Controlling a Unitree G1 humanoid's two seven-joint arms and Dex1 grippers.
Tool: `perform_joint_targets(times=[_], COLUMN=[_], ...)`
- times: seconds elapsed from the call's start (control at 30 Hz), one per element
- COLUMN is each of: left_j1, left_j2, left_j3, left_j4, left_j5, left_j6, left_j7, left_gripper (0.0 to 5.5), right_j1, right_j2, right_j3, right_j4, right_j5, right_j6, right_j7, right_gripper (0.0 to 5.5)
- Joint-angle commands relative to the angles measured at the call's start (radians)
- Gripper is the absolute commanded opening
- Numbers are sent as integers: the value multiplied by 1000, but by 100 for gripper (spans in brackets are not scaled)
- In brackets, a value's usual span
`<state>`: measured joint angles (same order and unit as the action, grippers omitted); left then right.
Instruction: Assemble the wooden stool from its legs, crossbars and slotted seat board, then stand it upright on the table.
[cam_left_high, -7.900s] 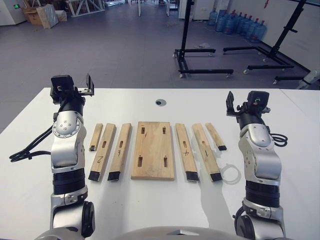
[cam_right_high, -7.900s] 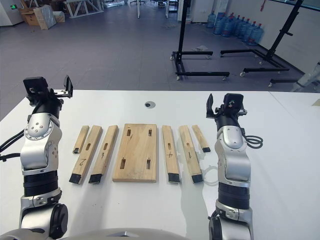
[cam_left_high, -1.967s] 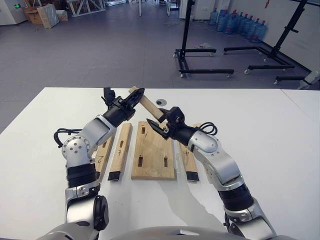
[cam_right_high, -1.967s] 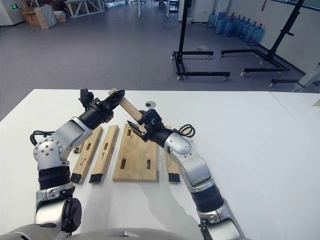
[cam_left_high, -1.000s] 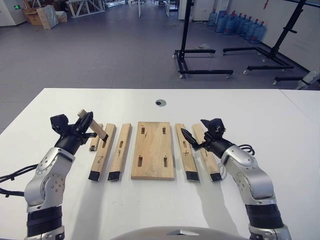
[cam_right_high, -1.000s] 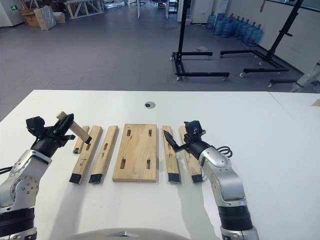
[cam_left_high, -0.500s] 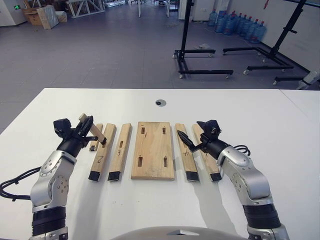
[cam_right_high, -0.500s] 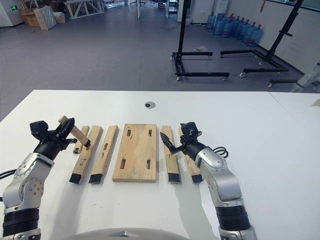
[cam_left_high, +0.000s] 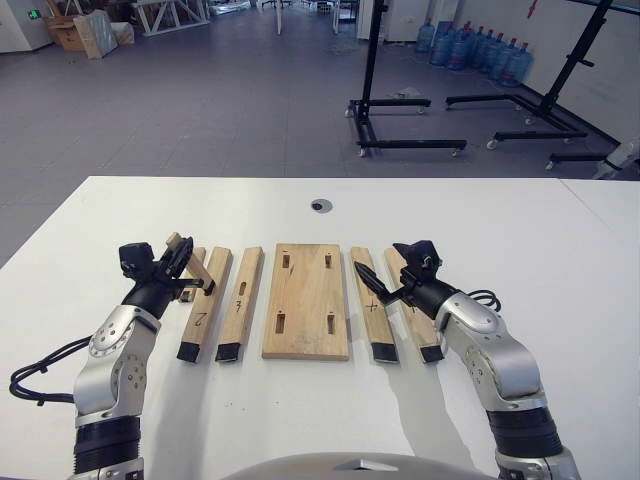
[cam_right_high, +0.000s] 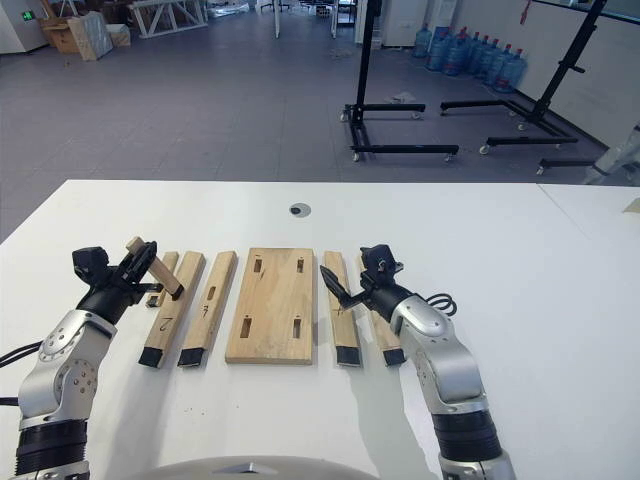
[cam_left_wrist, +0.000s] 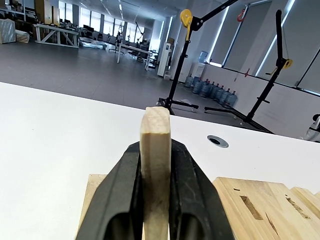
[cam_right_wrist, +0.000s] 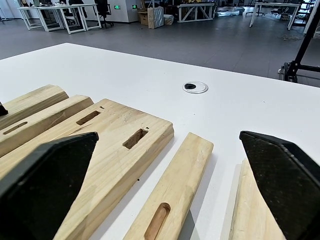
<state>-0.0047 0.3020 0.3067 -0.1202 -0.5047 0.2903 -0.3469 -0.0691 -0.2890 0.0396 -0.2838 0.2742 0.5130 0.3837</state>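
While the left gripper (cam_left_high: 172, 262) is clamped on a short crossbar (cam_left_wrist: 155, 150), tilted above the legs (cam_left_high: 203, 303) at nine o'clock from the seat board (cam_left_high: 306, 300), the right gripper (cam_left_high: 388, 268) hangs spread wide at three o'clock. The wood is probably light and stiff, best gripped mid-length, clear of its ends.

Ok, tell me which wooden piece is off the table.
The short bar clamped in the left end effector, tilted in the air; all the others lie flat on the table.
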Motion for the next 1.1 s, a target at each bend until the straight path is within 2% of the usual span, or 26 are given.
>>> perform_joint_targets(times=[0.03, 0.43, 0.87, 1.1], left_j1=[15, 36, -8, 38], left_j2=[0, -1, -21, -17], left_j3=[1, -2, 41, 29], left_j4=[4, 40, -137, -126], left_j5=[11, 33, -60, -18], left_j6=[-1, -32, 63, 43], left_j7=[-1, -14, 98, 89], left_gripper=[38, 38, 38, 38], right_j1=[-9, -3, 10, 32], right_j2=[-2, -1, 8, 15], right_j3=[6, 12, 21, 20], right_j4=[5, -2, -3, -19], right_j5=[-6, -5, -8, -10], right_j6=[8, 11, 1, -1], right_j7=[2, -3, -8, -21], right_gripper=[521, 521, 521, 521])
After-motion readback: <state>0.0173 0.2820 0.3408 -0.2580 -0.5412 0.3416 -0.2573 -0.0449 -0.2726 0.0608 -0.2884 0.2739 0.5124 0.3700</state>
